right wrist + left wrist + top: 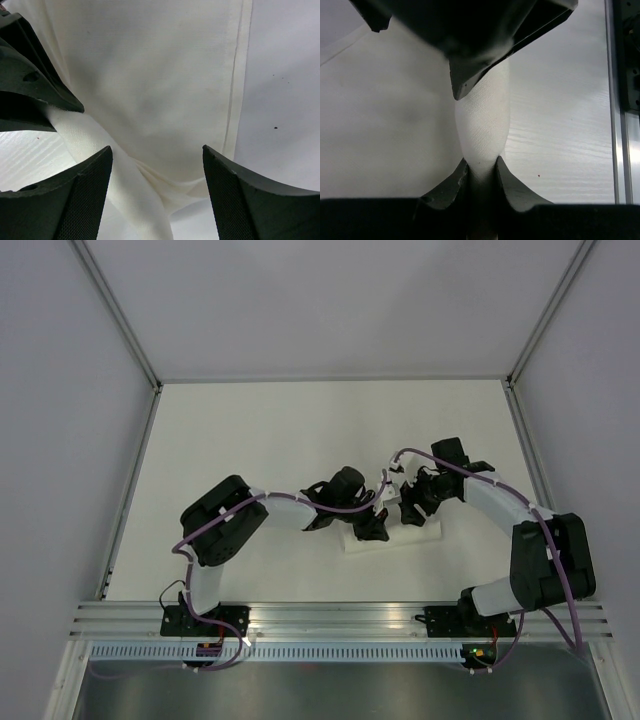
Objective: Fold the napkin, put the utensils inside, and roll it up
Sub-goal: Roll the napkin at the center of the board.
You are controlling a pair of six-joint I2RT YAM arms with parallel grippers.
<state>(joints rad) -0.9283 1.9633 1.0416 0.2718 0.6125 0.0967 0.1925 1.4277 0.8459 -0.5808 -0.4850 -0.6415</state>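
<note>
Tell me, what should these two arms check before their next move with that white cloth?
1. Left jaws gripping the napkin: ok, shut on a twisted strip.
2. Right jaws open: ok, spread above the cloth.
3. Utensils inside: cannot tell, none visible.
4. Napkin fully rolled: not ok, part lies flat on the table.
5. Left arm clear of right arm: cannot tell, very close.

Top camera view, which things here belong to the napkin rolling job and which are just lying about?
Part of the job:
napkin, bunched and twisted
left gripper, jaws pinching the napkin
right gripper, jaws open over it
utensils: not visible in any view

Just there:
table
metal rail at the near edge
enclosure walls
</note>
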